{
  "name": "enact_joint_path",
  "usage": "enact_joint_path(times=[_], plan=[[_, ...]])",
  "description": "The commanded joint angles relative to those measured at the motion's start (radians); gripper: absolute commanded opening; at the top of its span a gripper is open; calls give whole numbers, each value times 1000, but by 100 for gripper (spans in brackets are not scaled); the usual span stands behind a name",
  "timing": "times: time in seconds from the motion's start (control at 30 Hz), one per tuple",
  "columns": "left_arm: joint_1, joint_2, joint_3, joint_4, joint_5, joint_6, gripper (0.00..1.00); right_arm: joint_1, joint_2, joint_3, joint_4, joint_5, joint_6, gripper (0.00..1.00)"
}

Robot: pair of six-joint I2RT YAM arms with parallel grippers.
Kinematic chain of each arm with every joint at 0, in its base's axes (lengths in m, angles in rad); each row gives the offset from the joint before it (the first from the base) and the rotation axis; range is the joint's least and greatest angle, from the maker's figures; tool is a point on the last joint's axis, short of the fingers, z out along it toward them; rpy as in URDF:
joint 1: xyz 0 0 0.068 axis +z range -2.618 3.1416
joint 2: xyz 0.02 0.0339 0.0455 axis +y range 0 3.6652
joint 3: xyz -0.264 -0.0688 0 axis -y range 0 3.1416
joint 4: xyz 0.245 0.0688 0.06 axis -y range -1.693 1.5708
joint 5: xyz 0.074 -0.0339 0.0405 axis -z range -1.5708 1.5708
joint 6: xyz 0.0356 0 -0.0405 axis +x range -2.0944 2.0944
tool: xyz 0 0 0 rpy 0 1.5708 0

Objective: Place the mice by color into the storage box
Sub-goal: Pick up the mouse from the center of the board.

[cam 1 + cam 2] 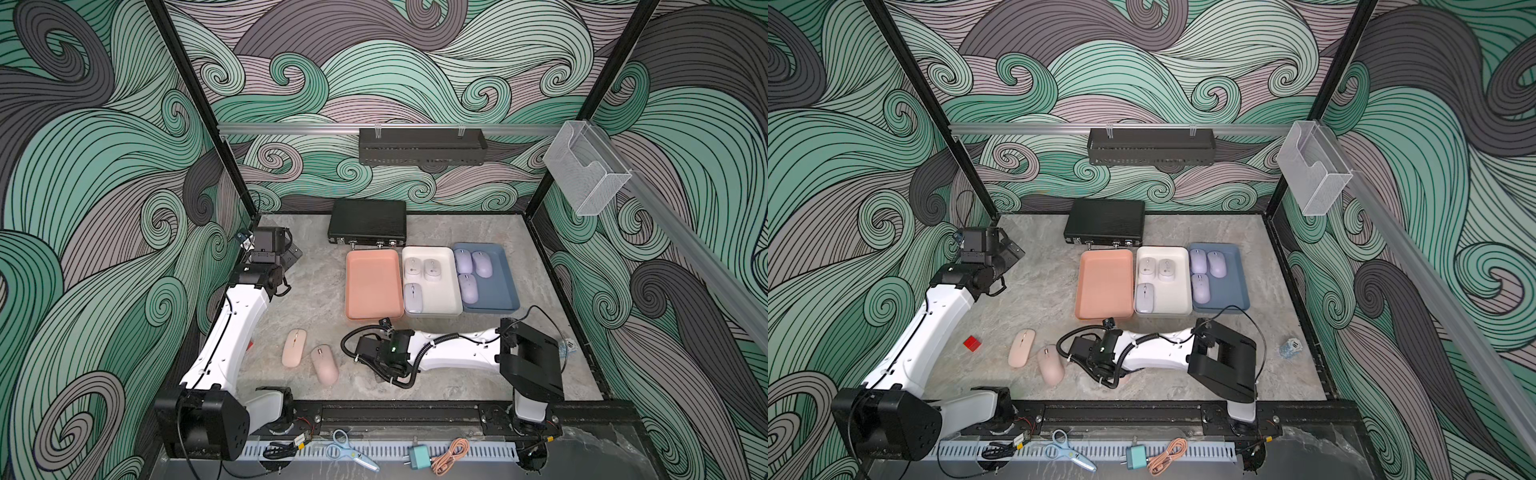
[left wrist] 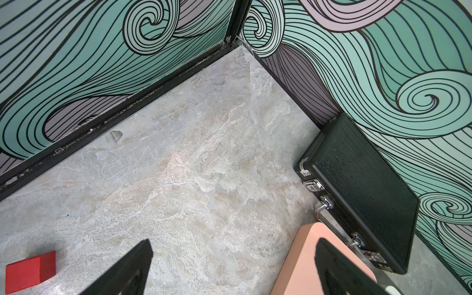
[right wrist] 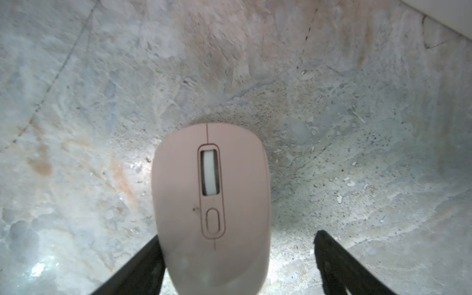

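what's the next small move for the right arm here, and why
Probably close the right gripper on the pink mouse lying between its open jaws: one finger is at the mouse's side, the other stands clear. The salmon-pink tray, where it likely belongs, is empty.

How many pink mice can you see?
3. One pink mouse and another lie side by side on the table; the third sits inside the right gripper.

left arm (image 1: 232,332) showing white shells, black joints | right arm (image 1: 453,353) carrying a coiled black cable (image 1: 420,359) | green light (image 1: 392,348) glowing | left gripper (image 2: 233,241) showing black wedge-shaped fingers (image 2: 132,268)
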Motion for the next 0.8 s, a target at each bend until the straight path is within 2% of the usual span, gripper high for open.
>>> enact_joint_path(times=[0.0,0.13,0.37,0.77], plan=[[8,0,17,2,32,-2,97,5,-16,-1,48,-54,-56,79],[8,9,20,7,68,-2,96,-2,14,33,23,-45,-84,70],[7,28,32,-2,105,3,95,-21,65,44,52,-45,-93,60],[8,35,39,-4,121,9,95,-38,124,42,80,-74,-90,62]])
